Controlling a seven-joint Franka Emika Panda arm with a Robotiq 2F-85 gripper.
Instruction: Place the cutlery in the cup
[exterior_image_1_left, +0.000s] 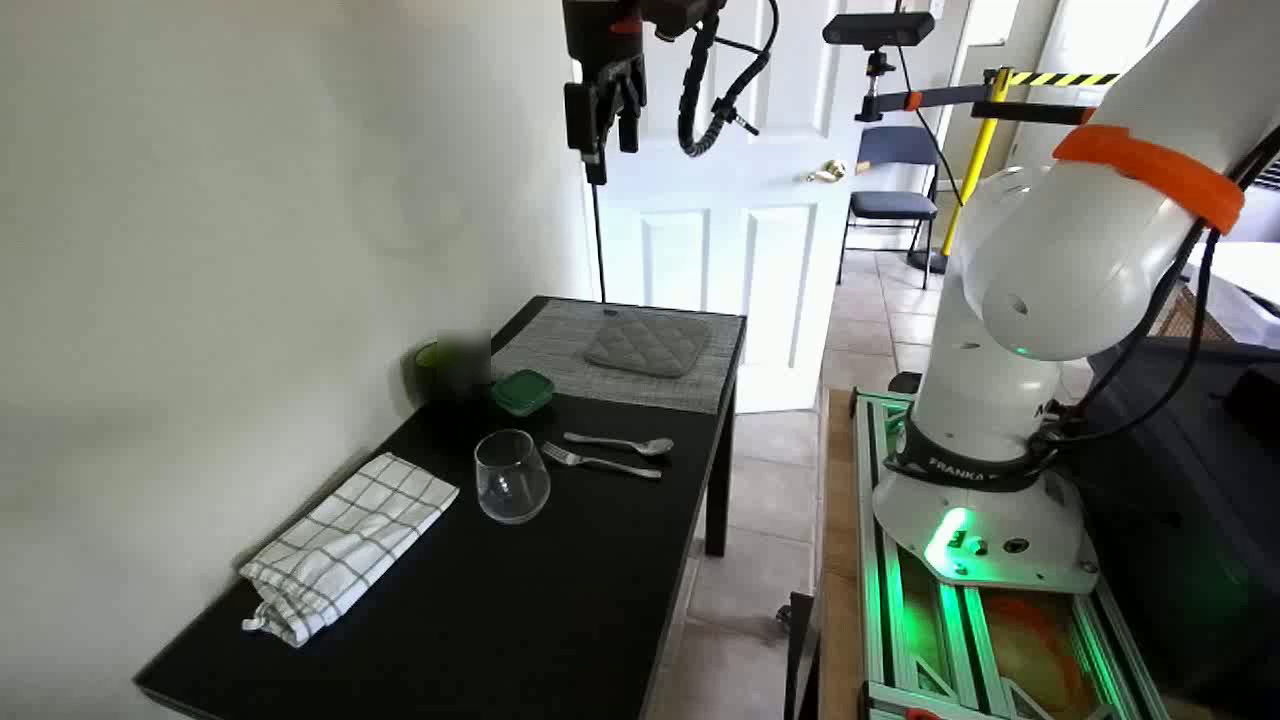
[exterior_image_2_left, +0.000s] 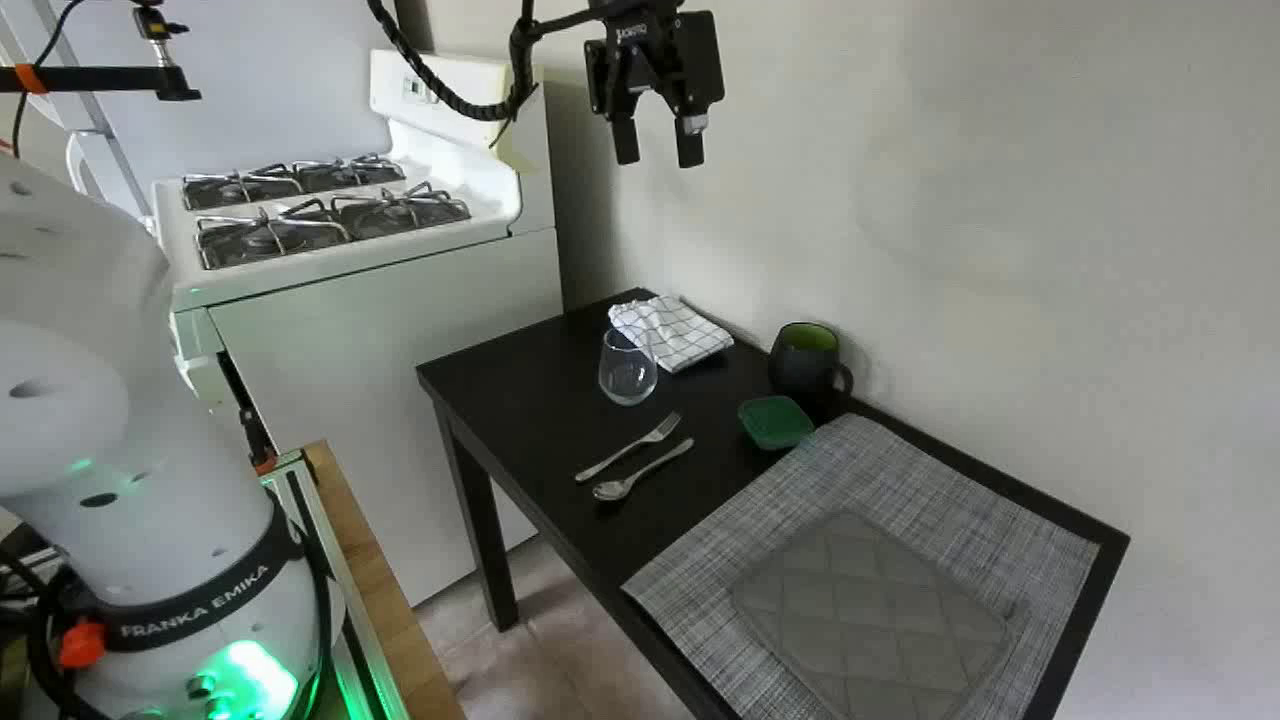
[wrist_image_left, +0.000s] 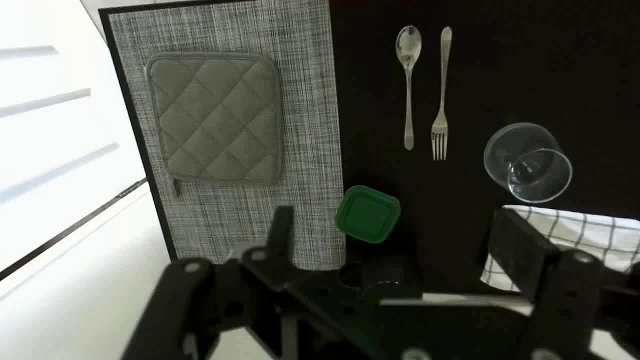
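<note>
Near the table edge, spoon and fork have room around them.

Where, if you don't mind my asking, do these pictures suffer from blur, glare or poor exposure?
In the wrist view, the door is washed out nearly to white and the gripper looks soft, yet the spoon and fork read clearly; in an exterior view, the mug is mostly smeared by blur; in both exterior views, green light glares on the robot's base.

I see a rounded white arm with an orange band. On its black collar stands FRANKA EMIKA. The gripper and ribbed cable are black
</note>
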